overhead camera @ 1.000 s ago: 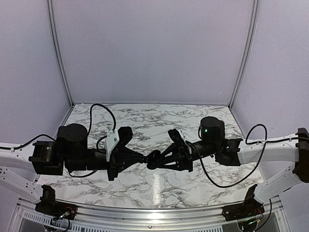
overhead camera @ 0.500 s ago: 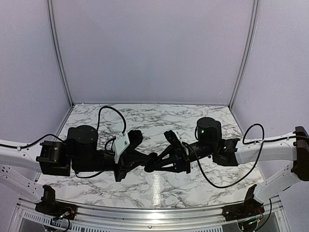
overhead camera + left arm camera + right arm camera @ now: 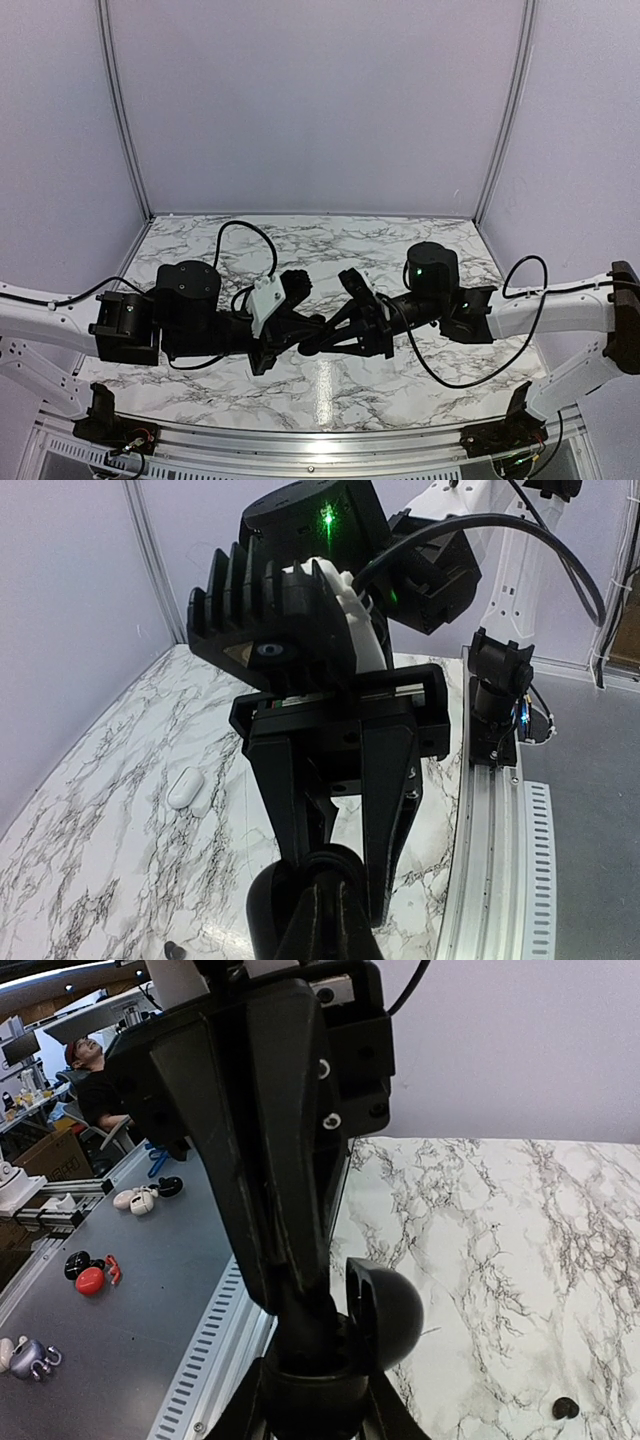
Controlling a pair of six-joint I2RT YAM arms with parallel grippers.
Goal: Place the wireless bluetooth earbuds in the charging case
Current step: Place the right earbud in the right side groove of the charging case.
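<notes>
Both grippers meet above the middle of the marble table (image 3: 330,385). My right gripper (image 3: 320,1400) is shut on the charging case (image 3: 390,1312), a glossy black oval whose domed lid stands open to the right. The left gripper's fingers (image 3: 290,1210) come from the left into the open case. In the left wrist view my left gripper (image 3: 327,880) is shut, its tips buried in the case (image 3: 268,910), so anything between them is hidden. The right gripper's fingers (image 3: 390,780) hold the case from the right. One tiny black earbud (image 3: 565,1407) lies loose on the table, also visible as the earbud (image 3: 172,948).
A small white oval object (image 3: 187,787) lies on the marble farther back. A slotted metal rail (image 3: 490,860) runs along the table's near edge. Beyond it, on a grey surface, lie other earbuds and cases (image 3: 140,1198), one of them red (image 3: 88,1278). Lilac walls enclose the table.
The left arm has moved right, pushing its shut fingers into the case held by the right gripper. The right arm shifted slightly left early on, then stayed still.
</notes>
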